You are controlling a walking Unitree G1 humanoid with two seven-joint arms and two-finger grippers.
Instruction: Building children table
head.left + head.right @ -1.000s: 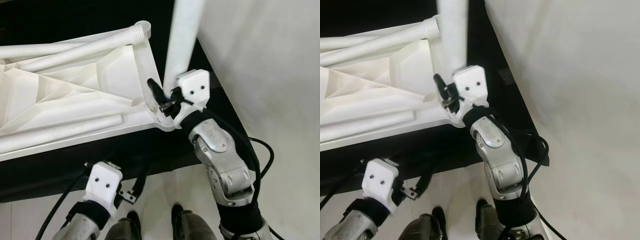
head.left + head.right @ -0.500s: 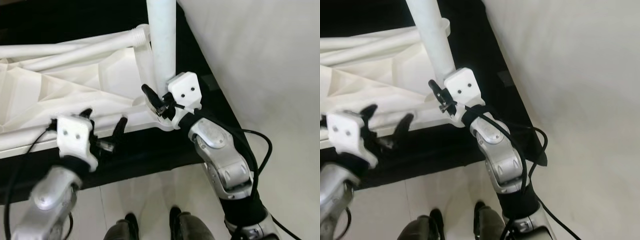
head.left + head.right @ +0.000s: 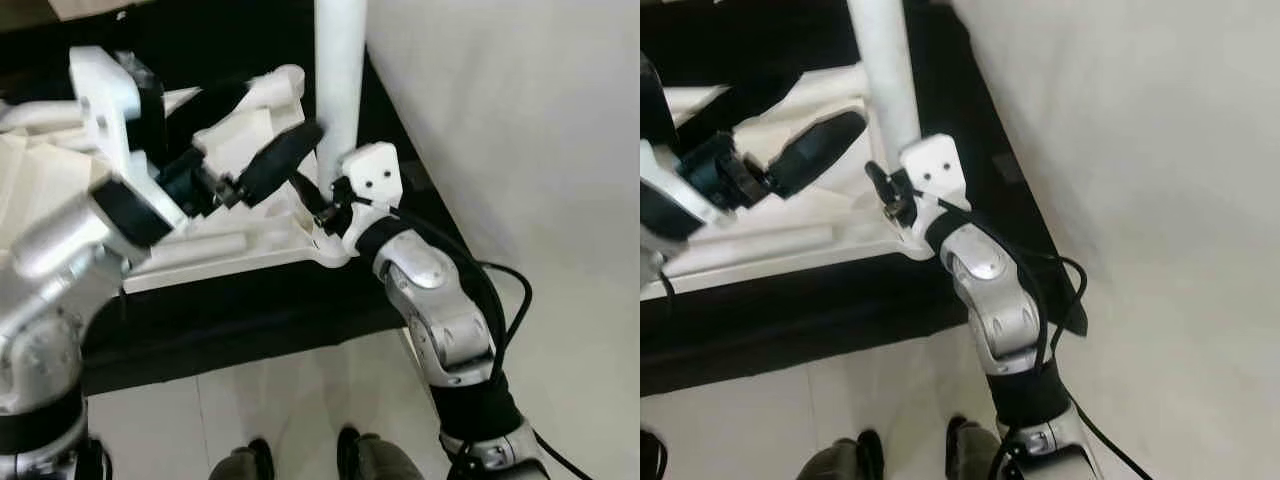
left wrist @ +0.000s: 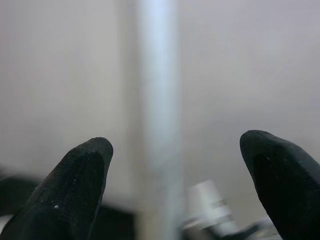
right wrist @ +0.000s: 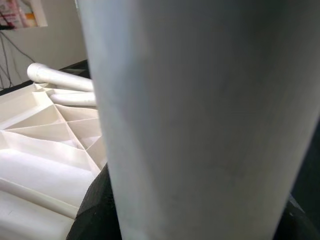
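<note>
The white table top (image 3: 230, 215) lies upside down, ribs showing, on a black mat. At its near right corner a white table leg (image 3: 340, 80) stands upright. My right gripper (image 3: 325, 205) is shut on this leg just above the corner; the leg (image 5: 200, 125) looms close in the right wrist view. My left gripper (image 3: 255, 125) is raised over the table top and open, its fingers (image 3: 280, 160) just left of the leg. In the left wrist view the leg (image 4: 157, 100) is blurred, between and beyond the fingertips (image 4: 75, 190).
Loose white legs (image 5: 55, 77) lie across the table top's far side, one with its threaded end (image 3: 285, 80) near the upright leg. A pale wall (image 3: 520, 120) runs close on the right. White floor (image 3: 300, 390) and my feet (image 3: 350, 462) lie below the black mat (image 3: 250, 300).
My left arm has risen from in front of the table top to above it, its open fingers now beside the leg. The leg held by my right gripper still stands upright.
</note>
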